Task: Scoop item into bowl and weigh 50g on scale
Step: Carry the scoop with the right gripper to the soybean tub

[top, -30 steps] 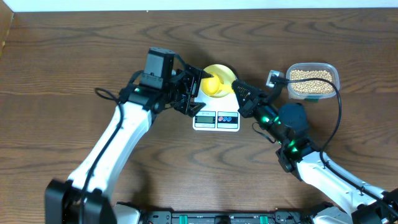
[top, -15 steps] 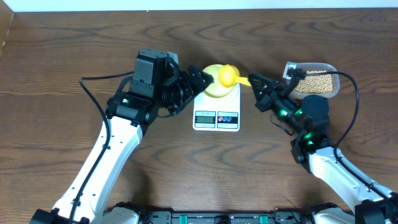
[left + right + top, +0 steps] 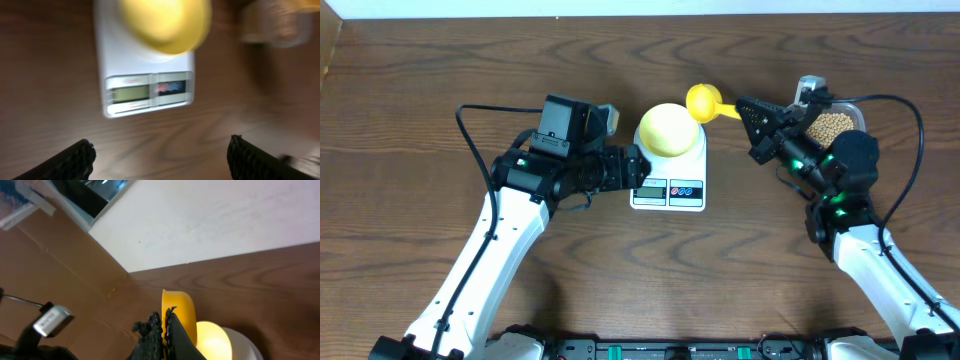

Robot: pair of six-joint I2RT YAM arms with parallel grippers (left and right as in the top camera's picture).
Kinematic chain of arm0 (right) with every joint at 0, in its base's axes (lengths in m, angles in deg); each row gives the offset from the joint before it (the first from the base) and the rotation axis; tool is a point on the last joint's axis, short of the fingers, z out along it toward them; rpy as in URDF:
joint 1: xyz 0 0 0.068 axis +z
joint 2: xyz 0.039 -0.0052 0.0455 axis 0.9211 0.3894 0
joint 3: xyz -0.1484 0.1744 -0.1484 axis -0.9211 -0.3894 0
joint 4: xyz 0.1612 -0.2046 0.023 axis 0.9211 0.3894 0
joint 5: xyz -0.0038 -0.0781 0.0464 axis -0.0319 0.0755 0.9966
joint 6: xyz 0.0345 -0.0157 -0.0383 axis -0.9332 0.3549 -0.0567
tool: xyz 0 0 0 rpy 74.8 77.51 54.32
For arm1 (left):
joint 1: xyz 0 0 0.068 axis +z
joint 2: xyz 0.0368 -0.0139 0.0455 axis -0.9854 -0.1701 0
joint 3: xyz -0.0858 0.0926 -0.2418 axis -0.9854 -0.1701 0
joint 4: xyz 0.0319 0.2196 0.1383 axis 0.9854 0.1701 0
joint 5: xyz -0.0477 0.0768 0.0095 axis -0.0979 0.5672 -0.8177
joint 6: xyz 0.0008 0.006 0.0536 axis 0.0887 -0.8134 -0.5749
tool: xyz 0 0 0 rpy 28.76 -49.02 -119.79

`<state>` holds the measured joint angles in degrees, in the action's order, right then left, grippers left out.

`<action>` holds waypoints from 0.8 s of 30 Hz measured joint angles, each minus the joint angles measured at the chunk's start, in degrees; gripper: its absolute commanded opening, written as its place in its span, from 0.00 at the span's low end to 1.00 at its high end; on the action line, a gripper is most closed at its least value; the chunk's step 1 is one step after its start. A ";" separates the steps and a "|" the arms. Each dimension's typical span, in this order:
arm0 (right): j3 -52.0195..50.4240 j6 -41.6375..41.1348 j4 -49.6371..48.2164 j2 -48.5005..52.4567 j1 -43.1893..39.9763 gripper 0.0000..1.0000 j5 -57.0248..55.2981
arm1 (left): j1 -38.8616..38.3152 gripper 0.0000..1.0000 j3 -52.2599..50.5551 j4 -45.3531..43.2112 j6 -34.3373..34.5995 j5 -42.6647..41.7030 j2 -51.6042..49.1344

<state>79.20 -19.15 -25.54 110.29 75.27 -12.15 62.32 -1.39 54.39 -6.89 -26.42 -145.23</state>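
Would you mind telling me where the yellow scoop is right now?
In the overhead view the yellow scoop is held in the right gripper, right of centre, just beyond the upper right edge of the bowl on the scale, left of the bean tub.

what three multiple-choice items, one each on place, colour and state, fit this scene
1. Where is the small round pale-yellow bowl?
A on the white flat digital scale
B inside the clear plastic tub
C on bare wood

2. What colour is the scoop?
A white
B yellow
C green

3. How is the left gripper?
A shut on the bowl
B shut on nothing
C open, holding nothing

Answers: 1 A, it sits on the platform; 2 B, yellow head and handle; 3 C, fingers stand wide apart, empty.
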 measured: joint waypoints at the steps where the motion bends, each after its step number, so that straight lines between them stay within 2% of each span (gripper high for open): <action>1: 0.35 0.50 0.24 0.00 -0.31 0.01 0.44 | 0.00 0.86 0.00 0.87 -0.37 1.95 0.00; 7: 3.74 4.61 9.29 -0.02 -4.39 0.01 3.82 | 0.00 0.86 0.00 2.49 -1.79 10.38 0.00; 14: 9.03 10.03 20.37 -0.02 -8.04 0.01 6.12 | 0.00 0.86 0.00 2.47 -2.43 12.48 0.00; 18: 12.22 12.83 25.81 -0.02 -9.05 0.01 6.82 | -0.37 0.86 0.00 2.93 -8.31 12.94 0.00; 24: 14.05 14.73 28.52 -0.02 -10.71 0.01 7.26 | -3.76 0.86 0.00 3.34 -15.82 14.19 0.00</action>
<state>93.26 -4.41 2.98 110.26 64.56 -4.89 58.56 -1.39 57.73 -22.71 -12.24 -145.23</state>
